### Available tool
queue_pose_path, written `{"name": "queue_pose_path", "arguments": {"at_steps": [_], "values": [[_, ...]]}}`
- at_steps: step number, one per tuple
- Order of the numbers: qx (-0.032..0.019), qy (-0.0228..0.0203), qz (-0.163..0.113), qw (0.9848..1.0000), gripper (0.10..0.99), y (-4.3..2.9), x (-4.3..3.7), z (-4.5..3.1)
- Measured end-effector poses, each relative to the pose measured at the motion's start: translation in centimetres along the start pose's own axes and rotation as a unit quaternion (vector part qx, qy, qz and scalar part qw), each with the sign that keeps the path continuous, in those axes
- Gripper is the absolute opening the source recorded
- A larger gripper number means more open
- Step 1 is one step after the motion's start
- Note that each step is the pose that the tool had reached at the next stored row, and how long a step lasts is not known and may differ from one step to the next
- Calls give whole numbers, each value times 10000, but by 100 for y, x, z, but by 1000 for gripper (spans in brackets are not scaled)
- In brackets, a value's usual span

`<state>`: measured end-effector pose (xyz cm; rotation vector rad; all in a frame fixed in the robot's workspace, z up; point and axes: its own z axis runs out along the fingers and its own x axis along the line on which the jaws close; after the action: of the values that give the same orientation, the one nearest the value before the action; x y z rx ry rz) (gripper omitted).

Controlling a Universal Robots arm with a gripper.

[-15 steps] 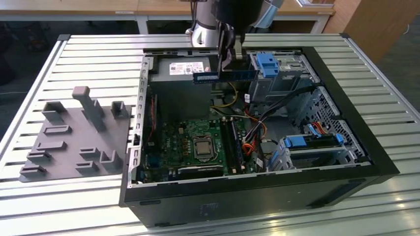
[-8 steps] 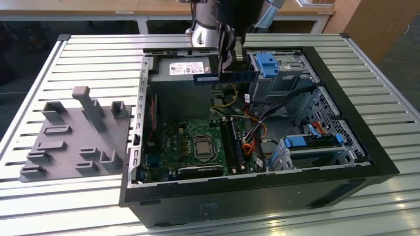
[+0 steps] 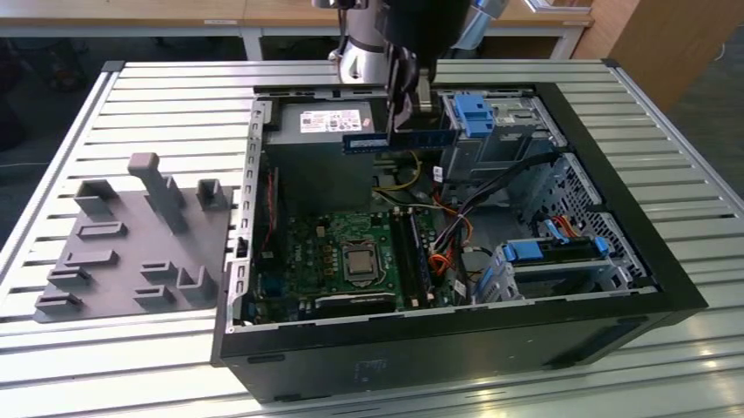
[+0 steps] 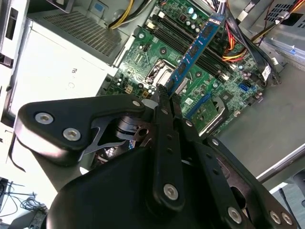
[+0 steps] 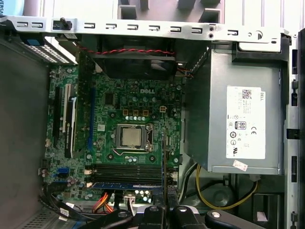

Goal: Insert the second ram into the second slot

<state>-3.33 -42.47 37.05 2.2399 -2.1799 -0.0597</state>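
The second ram (image 3: 395, 139) is clamped between the closed fingers of the gripper (image 3: 407, 120) and is held in the air over the open computer case (image 3: 465, 370), near the power supply (image 5: 228, 119) end and well apart from the motherboard (image 3: 337, 252). Pick-up is thus judged done; seating is not, as no part of the stick touches a slot. In the second wrist view the stick's chip-studded blue face (image 4: 196, 46) is seen jutting from the gripper (image 4: 164, 93), lying crosswise to the slots below. The memory slots (image 5: 126, 171) are seen from straight above in the first wrist view, with a blue strip (image 5: 125, 185) along one of them — seemingly a module already seated — and dark slots beside it. The stick's height over the board is told by the exterior view — not by the wrist views
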Motion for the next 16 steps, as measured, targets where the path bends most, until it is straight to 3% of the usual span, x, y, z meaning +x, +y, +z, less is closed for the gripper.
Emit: {"name": "queue_pose_path", "arguments": {"at_steps": [16], "values": [[0, 2, 0, 10000, 137, 3, 109, -2]]}}
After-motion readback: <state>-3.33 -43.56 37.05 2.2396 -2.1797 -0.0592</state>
